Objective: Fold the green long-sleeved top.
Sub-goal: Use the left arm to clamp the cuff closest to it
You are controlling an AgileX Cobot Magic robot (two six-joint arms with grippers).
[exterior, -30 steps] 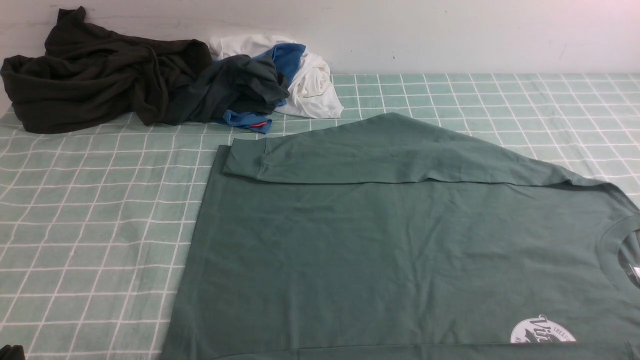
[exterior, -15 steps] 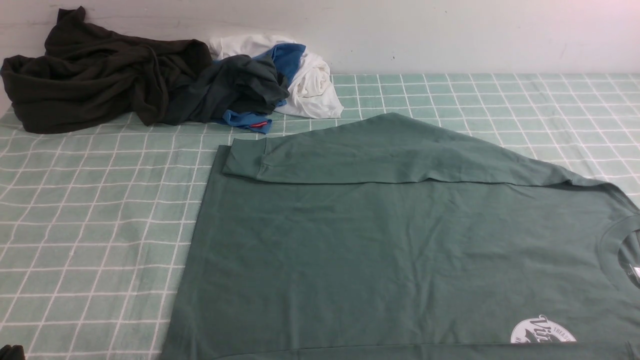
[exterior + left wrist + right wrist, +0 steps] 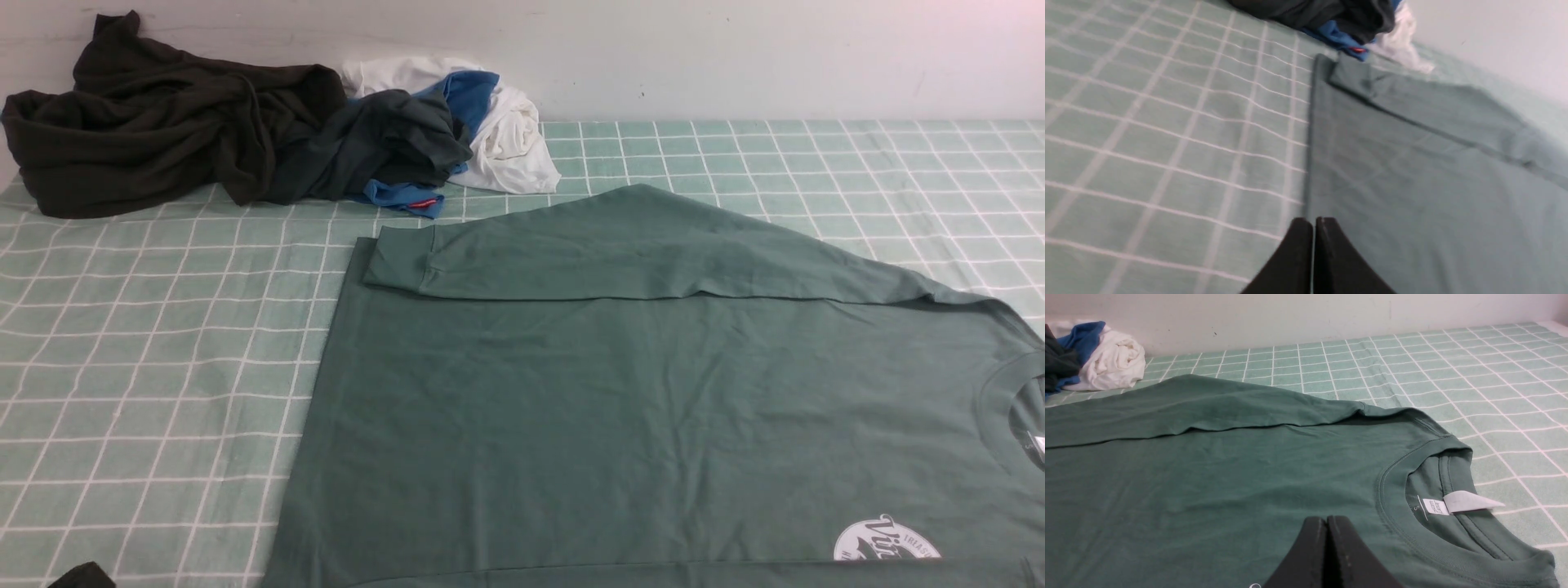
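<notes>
We see the top (image 3: 653, 408) lying flat on the near right part of the surface (image 3: 147, 343), collar (image 3: 1412, 486) to the right. One sleeve (image 3: 637, 245) is folded along its far edge, cuff to the left. A white logo (image 3: 886, 541) shows at the near right, and a white label (image 3: 1470, 501) sits inside the collar. Our left tool (image 3: 1313, 222), fingers pressed together and empty, is at the top's left edge. Our right tool (image 3: 1327, 520), likewise together and empty, is over the top near the collar. The surface is pale green cloth with a white grid. Far left, against the white wall (image 3: 735, 57), lies a heap (image 3: 326, 139) of dark, blue and white clothes.
</notes>
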